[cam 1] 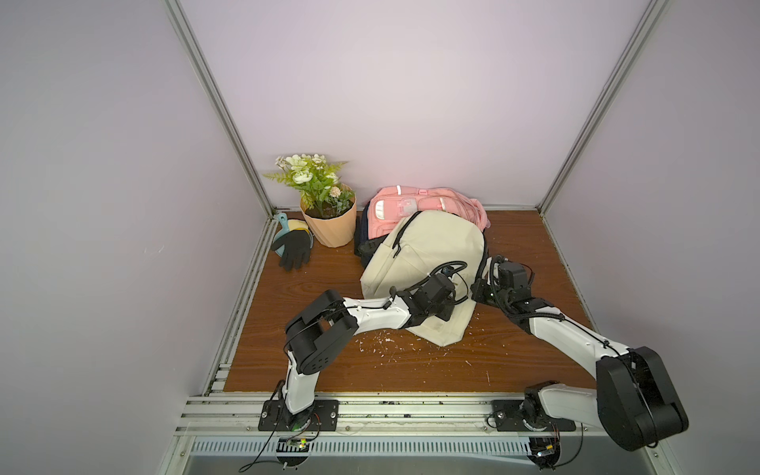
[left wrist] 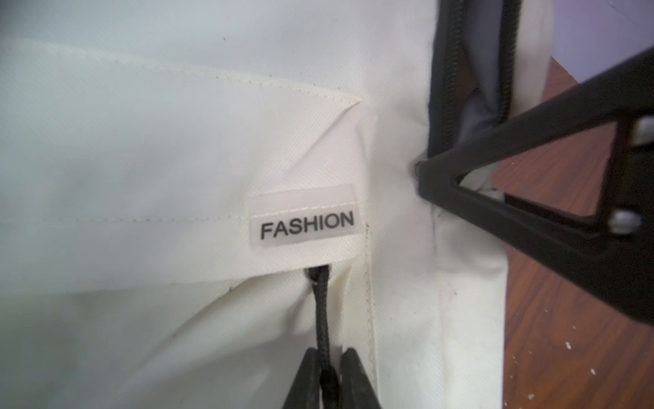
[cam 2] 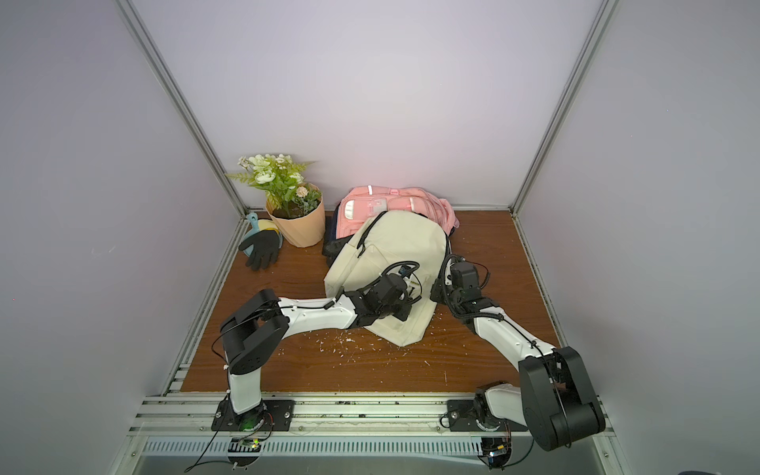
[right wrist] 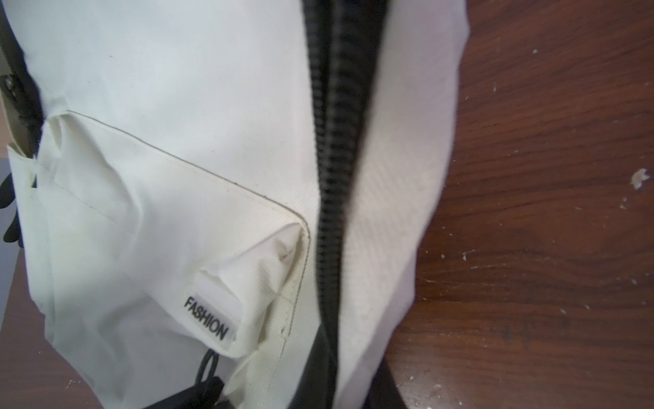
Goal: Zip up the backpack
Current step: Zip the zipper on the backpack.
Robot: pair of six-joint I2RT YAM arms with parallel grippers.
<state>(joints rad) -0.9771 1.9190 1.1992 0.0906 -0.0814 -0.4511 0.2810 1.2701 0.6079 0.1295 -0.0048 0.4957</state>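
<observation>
Pale lilac walls (cam 1: 411, 103) enclose a brown wood-grain bench (cam 1: 411, 370), joined by aluminium posts (cam 1: 218, 107) at its back corners. White flecks (cam 1: 382, 341) dot its front half under soft, even light.

I see bare table (cam 1: 411, 370) in front of the cream backpack (cam 1: 432, 246) and along its right — room to pass. Behind it the pink backpack (cam 1: 411, 201), flower pot (cam 1: 333, 226) and black glove (cam 1: 294, 249) crowd the back and left.

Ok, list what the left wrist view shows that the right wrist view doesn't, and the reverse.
Left wrist only: the right pincer, tips together at the end of the zipper, and grey lining in the gap. Right wrist only: what looks like a black glove at the edge. Both: the cream backpack, its FASHION label, the cord by it, the zipper, the wood table.
</observation>
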